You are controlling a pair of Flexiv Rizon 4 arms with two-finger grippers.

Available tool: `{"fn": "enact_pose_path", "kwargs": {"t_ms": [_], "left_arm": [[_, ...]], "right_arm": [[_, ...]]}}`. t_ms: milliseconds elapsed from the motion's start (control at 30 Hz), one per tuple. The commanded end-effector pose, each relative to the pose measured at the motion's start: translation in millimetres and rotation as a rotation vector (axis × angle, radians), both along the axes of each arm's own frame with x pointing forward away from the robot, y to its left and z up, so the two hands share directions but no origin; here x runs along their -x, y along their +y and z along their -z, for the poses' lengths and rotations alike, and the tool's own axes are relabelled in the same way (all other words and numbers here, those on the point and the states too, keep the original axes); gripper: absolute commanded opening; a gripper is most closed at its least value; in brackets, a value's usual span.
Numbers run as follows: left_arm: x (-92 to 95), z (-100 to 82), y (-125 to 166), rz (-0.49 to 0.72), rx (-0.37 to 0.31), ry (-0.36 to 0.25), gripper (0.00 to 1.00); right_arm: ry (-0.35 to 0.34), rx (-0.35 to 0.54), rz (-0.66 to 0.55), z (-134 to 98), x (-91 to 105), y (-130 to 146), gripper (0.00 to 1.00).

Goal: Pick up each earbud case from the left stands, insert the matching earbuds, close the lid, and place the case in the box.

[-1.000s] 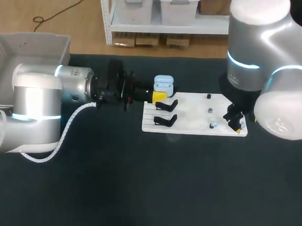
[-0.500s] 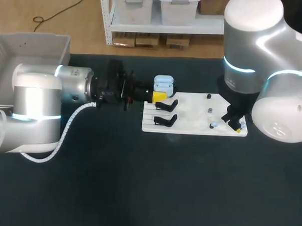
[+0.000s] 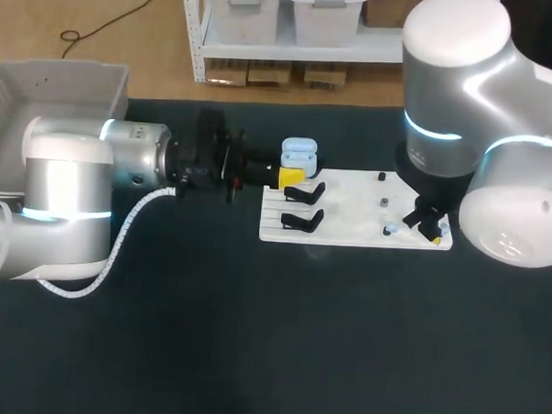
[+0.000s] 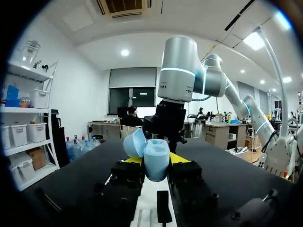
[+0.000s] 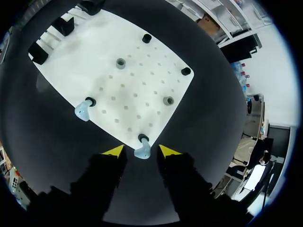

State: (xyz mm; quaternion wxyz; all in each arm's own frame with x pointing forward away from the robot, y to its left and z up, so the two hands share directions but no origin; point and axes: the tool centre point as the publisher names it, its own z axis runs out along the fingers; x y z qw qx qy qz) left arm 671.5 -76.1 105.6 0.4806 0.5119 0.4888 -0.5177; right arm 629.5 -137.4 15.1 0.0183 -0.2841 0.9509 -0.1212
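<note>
A light blue earbud case (image 3: 298,155) with its lid up is held at the back edge of the white board (image 3: 348,230), near its left end. My left gripper (image 3: 291,177) is shut on the earbud case (image 4: 156,163); its open lid (image 4: 134,143) leans to one side. My right gripper (image 3: 428,227) hangs over the board's right end. In the right wrist view a pale blue earbud (image 5: 142,151) sits on a peg between the fingers of my right gripper (image 5: 141,151), which is open with a gap on each side. A second earbud (image 5: 83,111) sits further along the board edge.
Three black stands (image 3: 304,192) (image 3: 303,219) sit on the board's left part, all bare. Small grey pegs (image 5: 120,63) (image 5: 168,100) and black pegs (image 5: 147,38) (image 5: 186,71) dot the board (image 5: 137,80). A grey box (image 3: 52,87) stands at the far left.
My right arm has shifted a little to the left over the board's right end, with its gripper staying by the earbud. My left arm and the case have not moved.
</note>
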Motion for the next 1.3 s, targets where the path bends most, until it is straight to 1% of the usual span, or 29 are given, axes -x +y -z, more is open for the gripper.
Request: {"fn": "enact_pose_path", "kwargs": {"t_ms": [33,133,300,400,500,567,633,667,700,967,1167,1300], "left_arm": [[1.6,0.3,0.4,-0.005,0.002,-0.002,0.00],[1.6,0.3,0.4,-0.005,0.002,-0.002,0.00],[1.6,0.3,0.4,-0.005,0.002,-0.002,0.00],[1.6,0.3,0.4,-0.005,0.002,-0.002,0.00],[1.6,0.3,0.4,-0.005,0.002,-0.002,0.00],[1.6,0.3,0.4,-0.005,0.002,-0.002,0.00],[1.6,0.3,0.4,-0.005,0.002,-0.002,0.00],[1.6,0.3,0.4,-0.005,0.002,-0.002,0.00],[1.6,0.3,0.4,-0.005,0.002,-0.002,0.00],[1.6,0.3,0.4,-0.005,0.002,-0.002,0.00],[1.6,0.3,0.4,-0.005,0.002,-0.002,0.00],[1.6,0.3,0.4,-0.005,0.002,-0.002,0.00]], "right_arm": [[-0.008,0.002,0.002,0.5,1.9,-0.1,0.38],[-0.009,0.003,0.004,0.5,2.0,-0.2,0.37],[-0.009,0.005,0.007,0.8,1.8,-0.5,0.31],[-0.010,0.006,0.007,1.0,1.7,-0.6,0.31],[-0.010,0.008,0.007,1.3,1.5,-0.6,0.23],[-0.010,0.009,0.008,1.6,1.4,-0.6,0.20],[-0.011,0.010,0.009,1.7,1.4,-0.6,0.10],[-0.012,0.010,0.009,1.7,1.4,-0.6,0.02],[-0.012,0.010,0.010,1.7,1.4,-0.6,0.00],[-0.018,0.014,0.019,-4.6,4.4,-2.1,0.00],[-0.029,0.017,0.037,-20.2,9.7,-0.6,0.00],[-0.045,0.013,0.061,-36.1,14.9,3.0,0.00]]}}
